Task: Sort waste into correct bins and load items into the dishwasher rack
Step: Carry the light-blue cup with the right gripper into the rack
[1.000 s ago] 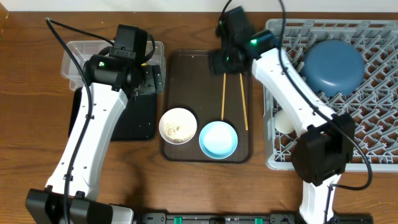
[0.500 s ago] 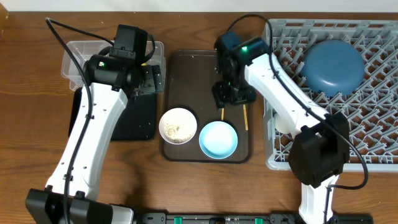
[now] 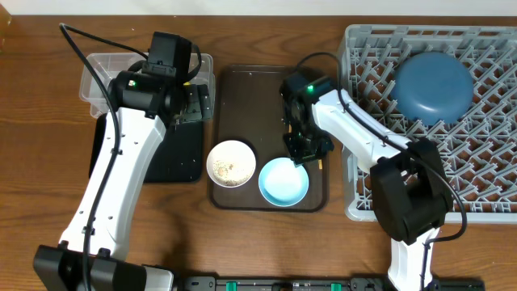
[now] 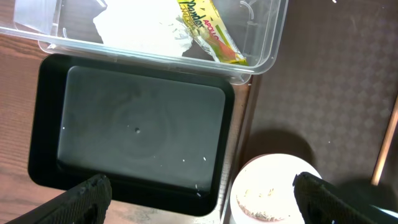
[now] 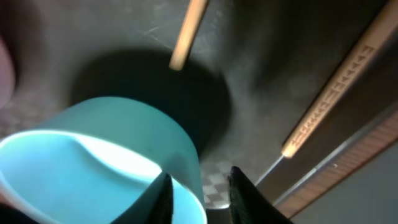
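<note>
R tool [image 3: 304,154] moved down to light blue bowl [image 3: 283,183] rim.

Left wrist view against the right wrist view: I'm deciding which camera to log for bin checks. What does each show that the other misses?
Only left wrist: the clear tub holding tissue and snack wrapper, the black tray, the white bowl. Only right wrist: a close-up of the light blue bowl, just a sliver in the left. Both: the brown serving tray and chopsticks, one at the left wrist's edge, two ends in the right's.
</note>
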Robot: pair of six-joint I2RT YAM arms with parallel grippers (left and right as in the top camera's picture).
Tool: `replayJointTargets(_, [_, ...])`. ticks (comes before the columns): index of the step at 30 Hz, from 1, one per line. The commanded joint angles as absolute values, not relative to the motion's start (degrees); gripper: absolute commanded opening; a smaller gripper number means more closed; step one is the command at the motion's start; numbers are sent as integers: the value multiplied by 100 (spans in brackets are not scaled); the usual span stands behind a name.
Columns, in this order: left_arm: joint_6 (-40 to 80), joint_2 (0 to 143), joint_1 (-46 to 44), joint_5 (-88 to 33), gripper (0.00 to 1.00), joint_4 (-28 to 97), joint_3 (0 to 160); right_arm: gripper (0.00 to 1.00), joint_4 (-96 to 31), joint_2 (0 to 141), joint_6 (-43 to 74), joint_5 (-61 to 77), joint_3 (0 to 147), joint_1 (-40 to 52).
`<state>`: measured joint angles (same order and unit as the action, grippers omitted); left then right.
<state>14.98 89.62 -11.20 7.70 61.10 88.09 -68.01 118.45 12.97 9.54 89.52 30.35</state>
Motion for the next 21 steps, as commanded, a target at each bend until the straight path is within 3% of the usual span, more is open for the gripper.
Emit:
replayJointTargets(1, [1507,8995,-1100,801,96,6123,8873,18,-6663,11797,1208,812,8722,3079])
replayJointTargets(4, [1507,8995,-1100,801,96,6123,8873,1,-6589,11797,1210,766,8591,3079])
replayJointTargets(15, [1507,8995,-1100,801,96,6123,8873,1,-6869,11115,1249,110,9282,2757])
replayJointTargets(21, [1507,8995,-1100,801,96,6123,8873,1,-6514,10313,1957,-2633,10064,2196])
